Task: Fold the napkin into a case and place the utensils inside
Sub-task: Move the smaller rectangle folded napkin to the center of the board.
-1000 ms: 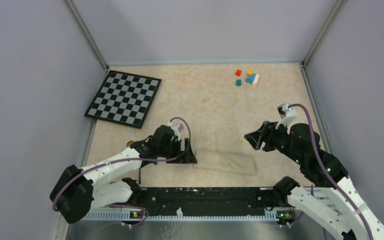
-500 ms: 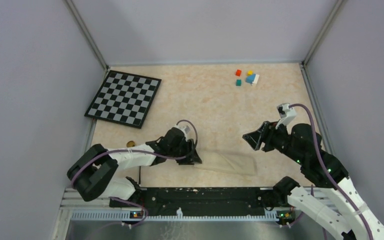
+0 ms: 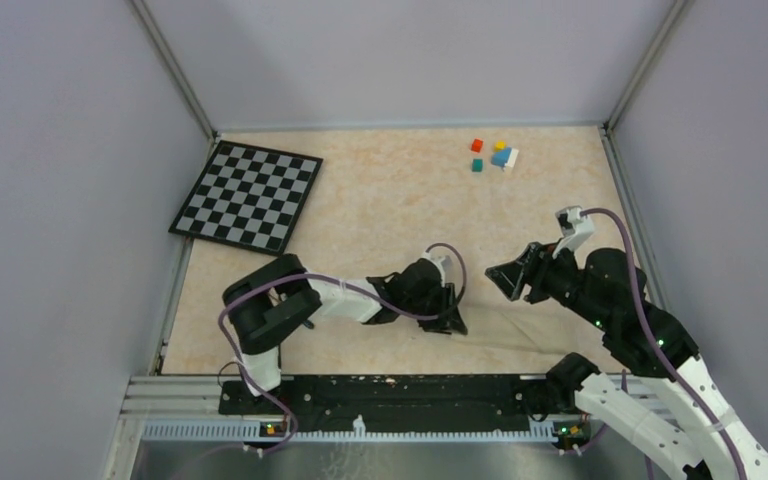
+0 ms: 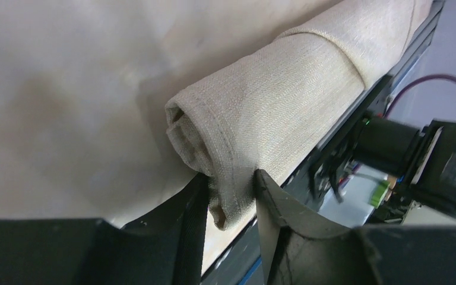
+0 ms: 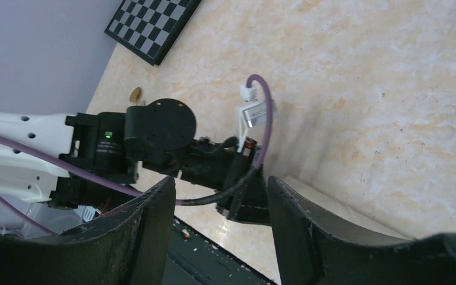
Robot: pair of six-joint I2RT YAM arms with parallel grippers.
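- The napkin (image 4: pixel 285 89) is folded into a narrow, layered strip. It lies lengthwise along the near edge of the bench (image 3: pixel 390 190), just beside the black rail (image 3: pixel 390 390) that carries my arms.
- From above, the napkin (image 3: pixel 485 325) shows as a pale band right of centre, barely darker than the mottled peach surface.
- At its left end the layers curl over one another, and the stitched hem hangs down at the corner.
- My left hand (image 4: pixel 230 175) is closed on that hemmed corner, with the cloth pinched between the two dark fingers (image 4: pixel 193 208).
- I cannot tell whether the end is lifted or resting on the bench.
- My left arm reaches low across the bench from the left, so my left hand (image 3: pixel 450 322) sits at the strip's left end.
- My right hand (image 3: pixel 502 278) hovers just beyond the strip's far side, near my left hand but not touching it.
- Its jaws are well apart and hold nothing.
- In its own camera, my right hand (image 5: pixel 221 190) frames my left hand (image 5: pixel 246 205), with the napkin (image 5: pixel 338 208) to the right of that.
- A small round tan head (image 5: pixel 135 94) lies on the bench beyond my left arm, near the left edge. Its stick is not clear to me.
- The checkerboard (image 3: pixel 247 196) lies flat in the far left corner, well away from the napkin.
- A cluster of small coloured cubes (image 3: pixel 495 155) sits far right, near the back wall.
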